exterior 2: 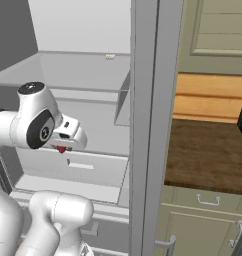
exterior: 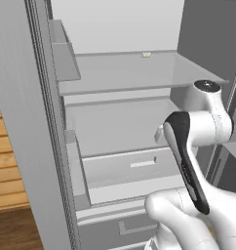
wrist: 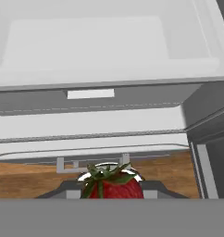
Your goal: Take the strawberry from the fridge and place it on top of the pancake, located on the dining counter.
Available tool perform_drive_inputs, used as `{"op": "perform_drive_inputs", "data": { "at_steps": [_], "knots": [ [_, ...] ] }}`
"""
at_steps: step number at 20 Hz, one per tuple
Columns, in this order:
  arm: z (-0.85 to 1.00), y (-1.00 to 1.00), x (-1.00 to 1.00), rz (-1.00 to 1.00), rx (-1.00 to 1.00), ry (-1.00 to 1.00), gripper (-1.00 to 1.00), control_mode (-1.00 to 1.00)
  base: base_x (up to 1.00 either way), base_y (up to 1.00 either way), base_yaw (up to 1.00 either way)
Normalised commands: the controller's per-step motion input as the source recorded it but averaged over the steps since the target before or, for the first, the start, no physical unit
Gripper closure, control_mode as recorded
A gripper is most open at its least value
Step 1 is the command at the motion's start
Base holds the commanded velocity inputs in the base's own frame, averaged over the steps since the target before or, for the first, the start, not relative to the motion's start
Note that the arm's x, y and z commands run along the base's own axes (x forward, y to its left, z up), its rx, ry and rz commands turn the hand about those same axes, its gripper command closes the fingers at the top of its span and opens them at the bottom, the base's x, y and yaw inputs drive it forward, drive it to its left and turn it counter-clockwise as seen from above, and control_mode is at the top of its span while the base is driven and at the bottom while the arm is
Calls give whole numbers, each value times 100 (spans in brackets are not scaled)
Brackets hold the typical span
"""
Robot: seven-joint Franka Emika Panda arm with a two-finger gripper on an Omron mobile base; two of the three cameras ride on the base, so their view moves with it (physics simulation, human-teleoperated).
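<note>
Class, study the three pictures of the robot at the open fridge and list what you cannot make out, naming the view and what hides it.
- Strawberry, hand view: its lower half is cut off by the bottom edge.
- Strawberry, left base view: hidden behind the arm.
- Gripper, right base view: the jaws are mostly hidden by the hand; just a red speck shows.
- Small pale item on the fridge's upper shelf: too small to identify.

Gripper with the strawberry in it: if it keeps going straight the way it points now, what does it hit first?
Probably the pale drawer front of the fridge: the hand view looks straight at it past the strawberry, which the gripper holds shut. Depth is unclear; the lower ledge could come first.
</note>
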Motion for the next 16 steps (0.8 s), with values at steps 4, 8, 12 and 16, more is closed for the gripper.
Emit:
{"op": "perform_drive_inputs", "data": {
  "at_steps": [4, 8, 12, 16],
  "knots": [
    [46, 0, -94, -13, 7, 3, 100, -100, 0, 0, 0],
    [31, 0, -45, -23, 4, 3, 100, -100, 0, 0, 0],
    [-2, 0, -57, -11, -2, -15, 100, -100, 0, 0, 0],
    [-20, -1, -40, 6, -4, -28, 100, -100, 0, 0, 0]
  ]
}}
